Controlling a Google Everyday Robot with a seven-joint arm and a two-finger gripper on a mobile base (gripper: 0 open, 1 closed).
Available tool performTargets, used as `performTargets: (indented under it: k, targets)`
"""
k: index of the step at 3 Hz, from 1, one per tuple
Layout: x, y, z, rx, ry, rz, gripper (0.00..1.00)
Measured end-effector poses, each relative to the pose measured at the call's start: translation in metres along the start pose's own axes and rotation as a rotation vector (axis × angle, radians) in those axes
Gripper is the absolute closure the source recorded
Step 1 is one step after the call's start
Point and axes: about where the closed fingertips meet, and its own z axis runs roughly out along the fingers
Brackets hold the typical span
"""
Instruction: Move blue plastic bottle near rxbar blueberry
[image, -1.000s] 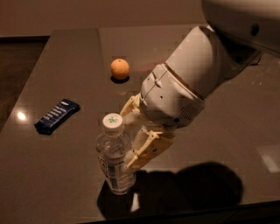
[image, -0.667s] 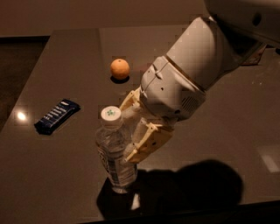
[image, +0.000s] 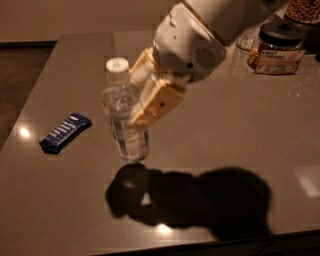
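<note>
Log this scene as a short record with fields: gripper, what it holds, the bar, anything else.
gripper: over table centre, fingers closed on small clear plastic bottle with white cap
bottle: near upright
bar: flat dark blue wrapped snack bar, on table left of bottle, not touching
other: dark-lidded glass jar, far right corner

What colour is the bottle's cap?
White cap, camera view; the gripper holds the blue plastic bottle over the table.

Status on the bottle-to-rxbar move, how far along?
Done: the claw is shut on the blue plastic bottle, which looks lifted just off the table. In hand: the bottle is held upright. Left: the rxbar blueberry lies apart, to the left; close that gap and set the bottle down.
</note>
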Motion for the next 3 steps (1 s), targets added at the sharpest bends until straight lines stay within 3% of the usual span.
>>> performTargets:
  k: [1, 2, 3]
  targets:
    - [-0.020, -0.045, -0.003, 0.034, -0.009, 0.014, 1.00]
    - [-0.040, -0.077, 0.013, 0.023, -0.032, 0.030, 1.00]
    - [-0.056, -0.091, 0.042, -0.008, -0.056, 0.040, 1.00]
